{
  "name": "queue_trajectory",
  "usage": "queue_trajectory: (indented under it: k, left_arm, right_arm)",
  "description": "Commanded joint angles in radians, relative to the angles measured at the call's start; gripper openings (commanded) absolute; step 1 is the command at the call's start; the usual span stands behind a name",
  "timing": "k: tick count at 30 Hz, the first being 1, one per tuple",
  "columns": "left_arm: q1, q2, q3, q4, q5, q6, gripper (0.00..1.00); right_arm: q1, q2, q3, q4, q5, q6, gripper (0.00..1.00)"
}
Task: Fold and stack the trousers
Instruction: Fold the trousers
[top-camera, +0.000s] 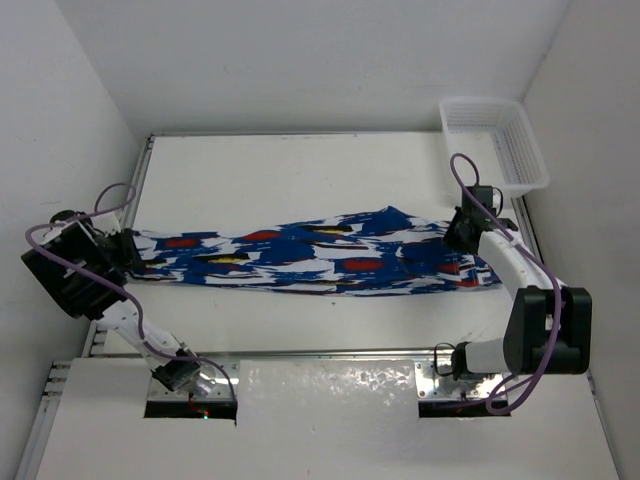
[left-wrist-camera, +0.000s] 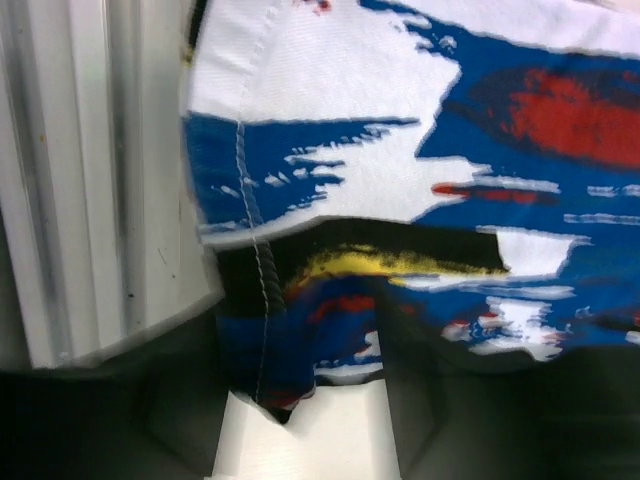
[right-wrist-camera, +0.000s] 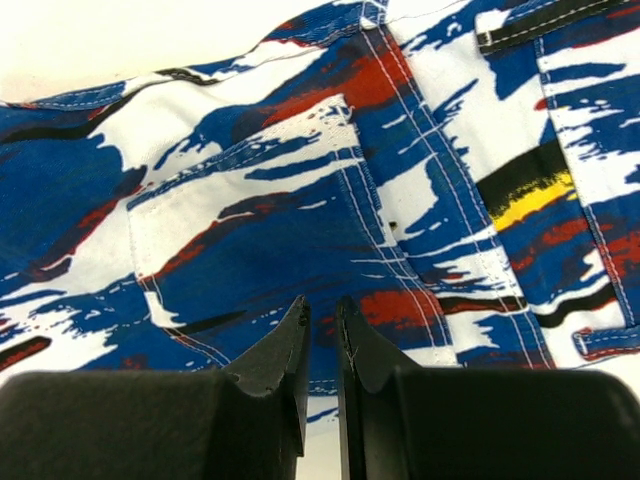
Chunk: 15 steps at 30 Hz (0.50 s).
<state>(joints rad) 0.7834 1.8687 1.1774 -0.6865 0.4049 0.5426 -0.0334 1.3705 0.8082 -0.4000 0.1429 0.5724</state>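
Note:
The trousers (top-camera: 320, 258) lie stretched out flat across the table, leg ends at the left and waist at the right. My left gripper (top-camera: 125, 250) is at the leg hem. In the left wrist view its jaws stand apart, either side of a bunched fold of the hem (left-wrist-camera: 270, 340), with white table showing between the left gripper's tips (left-wrist-camera: 305, 410). My right gripper (top-camera: 460, 232) is over the waist end. In the right wrist view the right gripper (right-wrist-camera: 322, 305) has its jaws almost together, empty, just above the pocket area of the trousers (right-wrist-camera: 300, 200).
A white mesh basket (top-camera: 495, 140) stands at the far right corner. A pale metal rail (left-wrist-camera: 80, 200) runs along the table's left edge, close beside my left gripper. White walls enclose the table on three sides.

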Motion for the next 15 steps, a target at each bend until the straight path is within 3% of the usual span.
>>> queue_trajectory:
  k: [1,4,10,15]
  left_arm:
    - [-0.023,0.010,-0.079,0.065,-0.044,-0.026,0.34]
    - [-0.021,-0.006,-0.090,0.077,-0.083,-0.015,0.00]
    - [0.011,-0.052,-0.013,-0.002,-0.088,0.066,0.00]
    - [0.048,-0.130,0.233,-0.149,0.003,0.109,0.00]
  right_arm:
    - [-0.005,-0.030,0.023,0.000,0.024,-0.014,0.13]
    - [-0.005,-0.031,0.031,0.000,0.032,-0.022,0.13]
    - [-0.017,-0.037,0.037,-0.020,0.043,-0.040,0.13]
    - [-0.086,-0.082,0.039,-0.040,0.052,-0.077,0.14]
